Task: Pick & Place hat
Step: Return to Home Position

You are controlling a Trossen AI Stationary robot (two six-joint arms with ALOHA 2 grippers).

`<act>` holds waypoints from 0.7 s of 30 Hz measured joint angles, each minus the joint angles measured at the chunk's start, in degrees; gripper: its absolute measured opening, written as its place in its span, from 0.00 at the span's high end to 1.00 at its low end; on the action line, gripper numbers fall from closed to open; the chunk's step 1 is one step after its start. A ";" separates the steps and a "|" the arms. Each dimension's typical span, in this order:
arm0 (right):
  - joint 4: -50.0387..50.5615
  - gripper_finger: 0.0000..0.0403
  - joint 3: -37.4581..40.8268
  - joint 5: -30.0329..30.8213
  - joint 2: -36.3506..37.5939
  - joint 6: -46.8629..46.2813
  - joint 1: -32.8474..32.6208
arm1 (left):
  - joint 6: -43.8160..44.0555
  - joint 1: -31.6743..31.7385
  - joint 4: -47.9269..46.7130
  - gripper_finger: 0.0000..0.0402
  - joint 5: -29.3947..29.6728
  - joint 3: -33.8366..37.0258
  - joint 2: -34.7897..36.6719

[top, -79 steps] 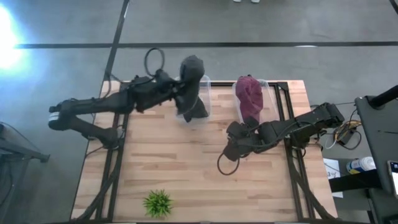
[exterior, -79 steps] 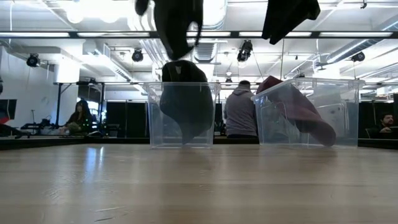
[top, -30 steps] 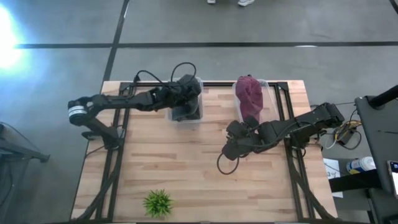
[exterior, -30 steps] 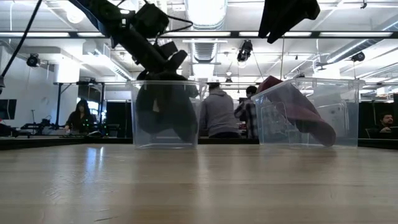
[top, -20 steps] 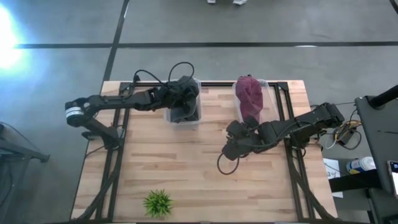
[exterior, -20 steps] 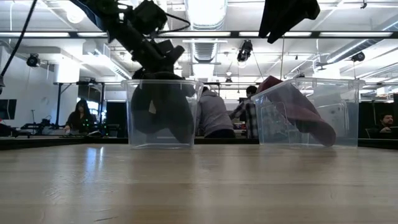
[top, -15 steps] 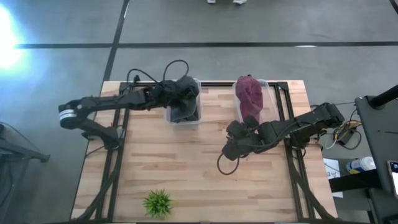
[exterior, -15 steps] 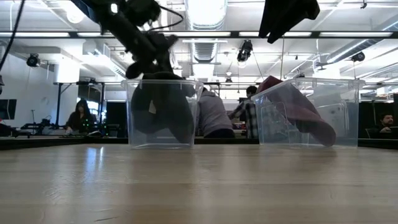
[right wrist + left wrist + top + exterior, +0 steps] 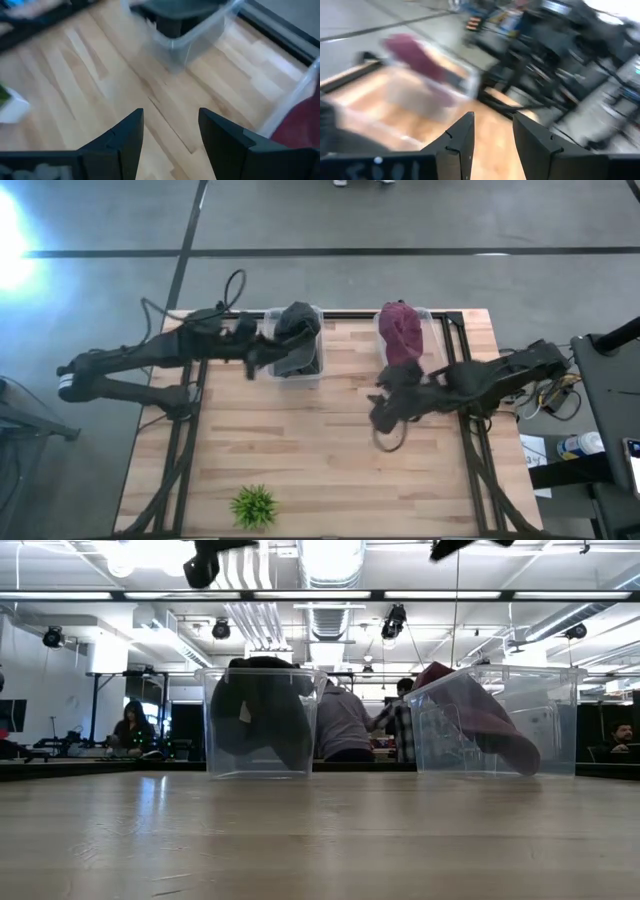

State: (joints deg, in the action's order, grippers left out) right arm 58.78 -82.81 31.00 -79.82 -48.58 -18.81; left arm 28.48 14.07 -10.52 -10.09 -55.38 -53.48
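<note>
A dark hat (image 9: pixel 297 340) lies in the clear bin (image 9: pixel 316 372) at the table's far middle, its crown just above the rim (image 9: pixel 258 663). A maroon hat (image 9: pixel 401 332) leans in a second clear bin (image 9: pixel 560 720) to the right, its top over the rim. My left gripper (image 9: pixel 262 356) hangs open just left of the dark hat's bin, above rim height, nothing between its fingers (image 9: pixel 460 145). My right gripper (image 9: pixel 383 412) is open over bare wood in front of the maroon hat's bin, fingers (image 9: pixel 125 145) empty.
A small green plant (image 9: pixel 253 506) stands near the table's front edge, left of centre. Bare wood (image 9: pixel 300 440) fills the middle and front of the table. People sit and stand in the room beyond the far edge (image 9: pixel 344 720).
My left gripper has opened and let go of the dark hat, then risen out of the bin and drawn back toward the table's left edge. The hat stays in the bin, which slid a little to the left. My right gripper has risen slightly.
</note>
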 joint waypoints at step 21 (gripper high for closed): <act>-24.89 0.54 29.81 -1.38 34.68 4.70 -2.03 | 6.51 -10.35 9.79 0.68 -9.53 19.87 23.20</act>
State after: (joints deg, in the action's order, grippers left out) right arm 33.89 -53.00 29.63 -45.14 -43.88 -20.84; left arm 34.98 3.72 -0.72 -19.62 -35.51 -30.28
